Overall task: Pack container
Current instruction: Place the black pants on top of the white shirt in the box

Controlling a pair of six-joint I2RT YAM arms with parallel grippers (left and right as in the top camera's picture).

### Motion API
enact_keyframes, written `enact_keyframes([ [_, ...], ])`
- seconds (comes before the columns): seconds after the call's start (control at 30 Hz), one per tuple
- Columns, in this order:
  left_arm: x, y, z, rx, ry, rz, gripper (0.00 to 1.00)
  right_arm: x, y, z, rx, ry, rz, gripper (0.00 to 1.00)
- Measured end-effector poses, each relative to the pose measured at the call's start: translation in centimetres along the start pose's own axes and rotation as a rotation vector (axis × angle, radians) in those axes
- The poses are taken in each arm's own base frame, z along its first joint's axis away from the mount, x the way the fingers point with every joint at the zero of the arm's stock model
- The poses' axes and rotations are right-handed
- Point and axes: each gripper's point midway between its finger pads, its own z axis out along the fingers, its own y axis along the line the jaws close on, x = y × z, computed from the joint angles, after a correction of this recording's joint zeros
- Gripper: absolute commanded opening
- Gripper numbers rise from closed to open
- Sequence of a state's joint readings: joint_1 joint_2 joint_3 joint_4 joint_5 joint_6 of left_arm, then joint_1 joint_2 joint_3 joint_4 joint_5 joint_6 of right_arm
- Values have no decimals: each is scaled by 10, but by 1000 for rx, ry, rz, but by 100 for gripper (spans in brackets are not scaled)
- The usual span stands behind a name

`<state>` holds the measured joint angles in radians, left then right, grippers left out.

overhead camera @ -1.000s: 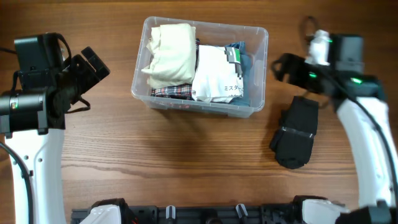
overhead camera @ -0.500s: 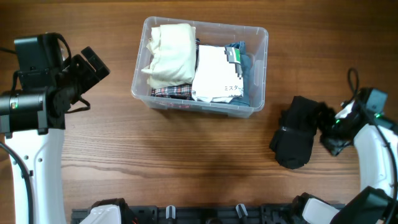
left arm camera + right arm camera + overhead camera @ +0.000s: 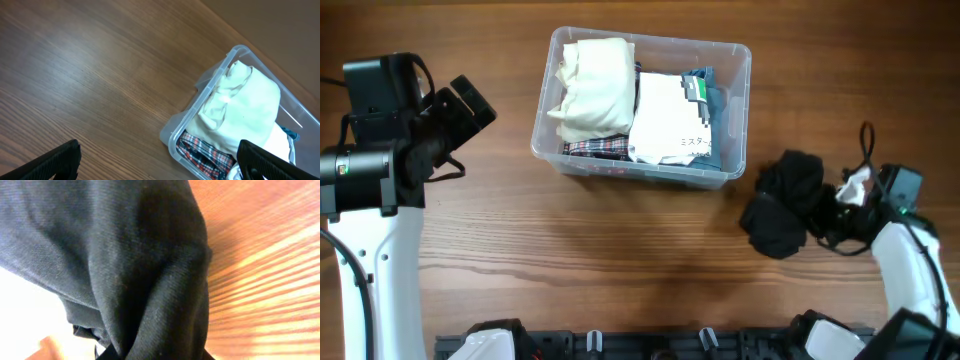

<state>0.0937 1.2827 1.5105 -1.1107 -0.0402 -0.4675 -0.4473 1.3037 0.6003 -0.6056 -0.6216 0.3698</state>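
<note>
1. The table (image 3: 620,260) is brown wood with a bold grain running side to side; it fills the overhead view, with dark fittings (image 3: 650,345) along its near edge; the left wrist view shows a plain dull-brown area (image 3: 280,20) past the far edge.
2. The container (image 3: 742,100) stands upright and open-topped at the far middle of the table; inside lie a cream garment (image 3: 590,85), a white garment (image 3: 665,120) with printed lettering, a plaid cloth (image 3: 595,148) and a blue cloth (image 3: 718,105).
3. A black garment (image 3: 782,205) is held bunched above the wood just beside the container's near right corner.
4. The left gripper (image 3: 472,108) hangs over bare wood left of the container; its fingers are spread wide, holding nothing.
5. The right gripper (image 3: 828,218) is against the garment's right side; black cloth fills the right wrist view; the jaws are closed on it.
</note>
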Motion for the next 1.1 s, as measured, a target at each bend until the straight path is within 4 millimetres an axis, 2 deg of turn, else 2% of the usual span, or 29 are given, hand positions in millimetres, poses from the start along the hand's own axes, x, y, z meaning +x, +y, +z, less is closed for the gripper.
enact_keyframes([
  [0.1,0,0,0,0,0,0,100,-24,77,-46,-99,-68,-179,4],
  [0.17,0,0,0,0,0,0,100,-33,149,-83,-210,-161,-387,4],
  [0.27,0,0,0,0,0,0,100,-19,234,-113,-382,-258,-664,4],
  [0.3,0,0,0,0,0,0,100,-3,273,-116,-479,-286,-785,4],
  [0.33,0,0,0,0,1,0,100,11,293,-110,-523,-277,-824,5],
  [0.4,0,0,0,-1,1,0,100,14,306,-100,-539,-282,-832,4],
  [0.43,0,0,0,1,-1,0,100,13,318,-87,-544,-291,-827,4],
  [0.47,0,0,0,0,0,0,100,12,323,-64,-526,-269,-806,4],
  [0.5,0,0,0,0,0,0,100,12,320,-42,-494,-237,-776,5],
  [0.53,0,0,0,0,1,0,100,10,317,-24,-463,-217,-749,24],
  [0.57,0,0,0,0,0,0,100,2,310,4,-416,-201,-697,51],
  [0.6,0,0,0,0,-1,0,100,-6,297,35,-360,-172,-643,54],
  [0.67,0,0,0,0,0,0,100,-14,282,60,-310,-153,-596,56],
  [0.7,0,0,0,-1,0,0,100,-18,277,65,-294,-151,-578,57],
  [0.8,0,0,0,0,0,0,100,-31,286,49,-323,-203,-569,59],
  [0.9,0,0,0,0,0,0,100,-41,311,2,-390,-308,-621,50],
  [0.93,0,0,0,0,0,0,100,-40,319,-13,-413,-336,-644,43],
  [0.97,0,0,0,0,0,0,100,-38,325,-26,-430,-356,-661,31],
  [1.03,0,0,0,0,0,0,100,-32,332,-40,-445,-372,-691,15],
  [1.1,0,0,0,0,0,0,100,-25,331,-34,-436,-346,-696,5],
])
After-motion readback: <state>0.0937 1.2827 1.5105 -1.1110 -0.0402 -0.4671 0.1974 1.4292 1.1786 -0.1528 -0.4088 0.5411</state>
